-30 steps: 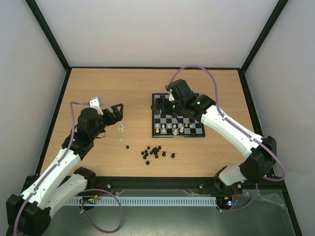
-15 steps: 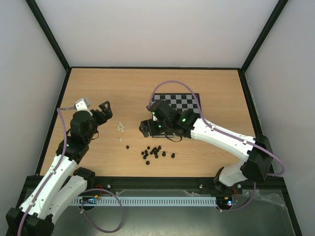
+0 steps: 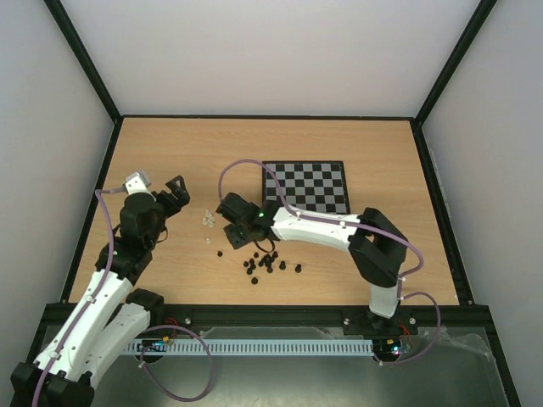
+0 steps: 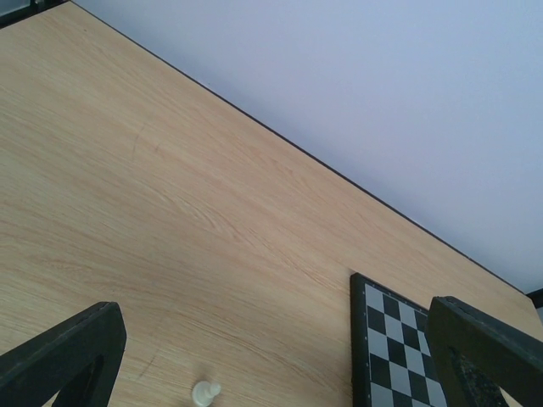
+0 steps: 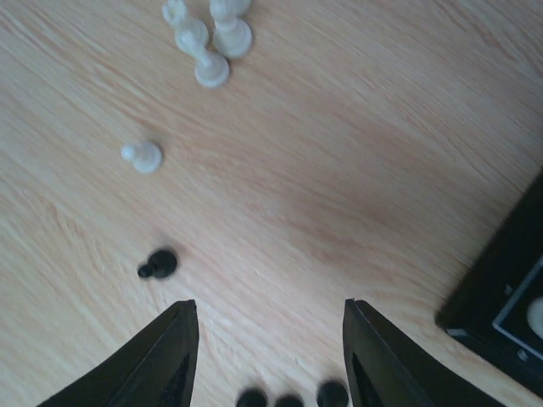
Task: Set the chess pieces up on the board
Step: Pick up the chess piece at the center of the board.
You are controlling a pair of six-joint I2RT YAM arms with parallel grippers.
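The board (image 3: pixel 304 182) lies right of centre; its near rows are hidden under my right arm. A few white chess pieces (image 3: pixel 206 220) stand loose on the wood, with one more (image 3: pixel 209 240) just nearer. My right gripper (image 3: pixel 229 227) hovers beside them, over bare wood. In the right wrist view it (image 5: pixel 267 309) is open with nothing between its fingers (image 5: pixel 170 356); the white cluster (image 5: pixel 208 38) and a lone white pawn (image 5: pixel 142 157) lie ahead. My left gripper (image 3: pixel 176 193) is open, left of the pieces. Its wrist view shows one white pawn (image 4: pixel 205 393) and the board's corner (image 4: pixel 399 339).
Several black pieces (image 3: pixel 267 261) are scattered near the table's front, seen also as a lone black pawn (image 5: pixel 159 264) and a row (image 5: pixel 288 397) by my right fingers. The board's edge (image 5: pixel 501 297) is at the right, with a white piece (image 5: pixel 536 315) on it.
My right arm swung left off the board to the loose pieces, and its jaws narrowed. My left arm drew back slightly to the left.
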